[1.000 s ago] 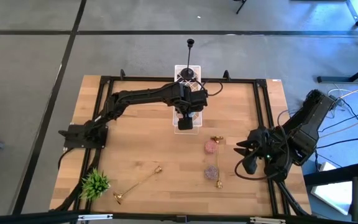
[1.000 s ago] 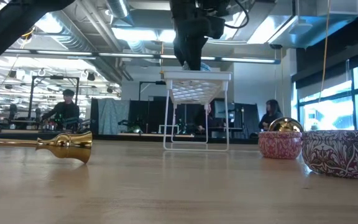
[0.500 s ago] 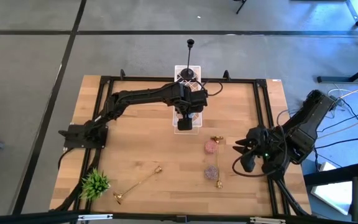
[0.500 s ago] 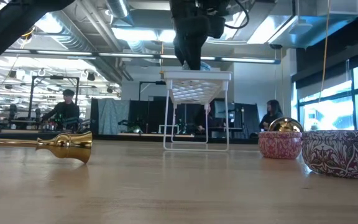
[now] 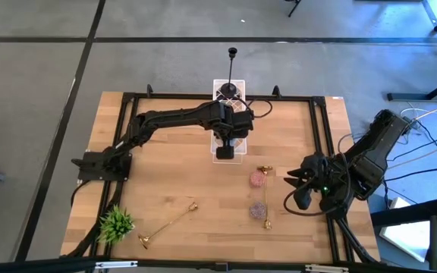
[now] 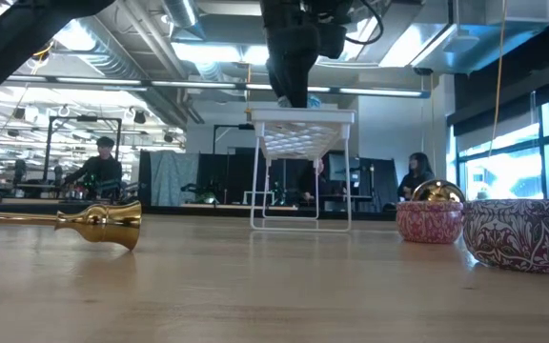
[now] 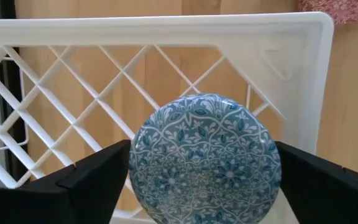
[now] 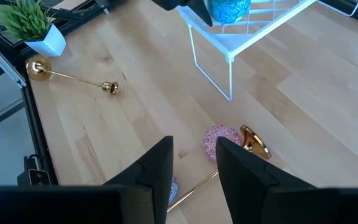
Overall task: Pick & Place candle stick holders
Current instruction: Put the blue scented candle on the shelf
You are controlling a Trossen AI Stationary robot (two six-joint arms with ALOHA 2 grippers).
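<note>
Two gold candle stick holders (image 5: pixel 170 222) (image 5: pixel 265 196) lie flat on the bench (image 5: pixel 173 182), at seven and five o'clock. The left gripper (image 5: pixel 225 149), spread around a blue patterned round container on the white rack (image 7: pixel 166 37), should lift straight clear. The right gripper (image 8: pixel 193 163), narrowly parted and empty, waits at four o'clock. An open workshop lies behind.

arms: two, both showing as matte black jointed links
left gripper (image 5: pixel 224 151): showing flat black wedge-shaped fingers (image 7: pixel 86 180)
right gripper (image 5: pixel 298 191): carrying looping black cables at its wrist

Bright, even overhead light; sharp
</note>
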